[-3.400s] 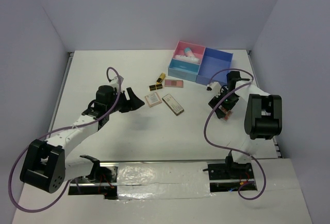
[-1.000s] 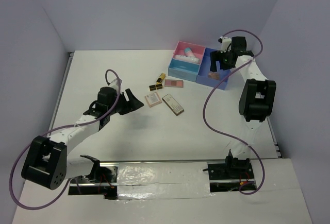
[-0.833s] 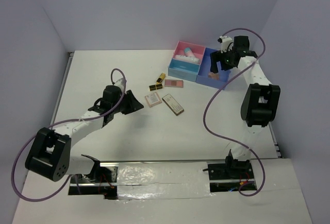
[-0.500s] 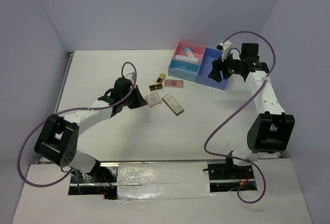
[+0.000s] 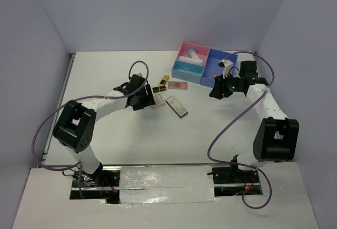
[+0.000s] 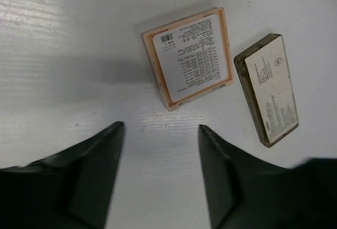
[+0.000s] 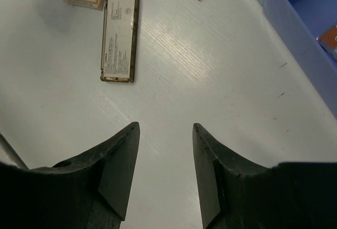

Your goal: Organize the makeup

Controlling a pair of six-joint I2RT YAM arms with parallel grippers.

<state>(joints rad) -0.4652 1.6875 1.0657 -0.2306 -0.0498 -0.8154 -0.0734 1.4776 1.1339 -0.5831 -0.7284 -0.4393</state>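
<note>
The makeup lies mid-table: a square pink palette (image 5: 156,101) (image 6: 189,55), a long brown palette (image 5: 177,107) (image 6: 267,89) (image 7: 119,38), a flat pink palette (image 5: 178,85) and two black-and-gold lipsticks (image 5: 164,79) (image 5: 159,88). A white tube with a teal end (image 5: 192,54) rests in the pink compartment. My left gripper (image 5: 145,100) (image 6: 160,129) hovers open just short of the square palette, holding nothing. My right gripper (image 5: 216,92) (image 7: 166,126) is open over bare table in front of the blue compartment, also holding nothing.
The pink-and-blue compartment box (image 5: 226,57) (image 7: 305,29) stands at the back, right of centre. A small reddish item (image 7: 329,37) lies inside its blue half. Grey walls close in on the table's left, right and back.
My right gripper left the blue compartment and came up over the table, its jaws narrower. My left arm swung right, up to the square pink palette.
</note>
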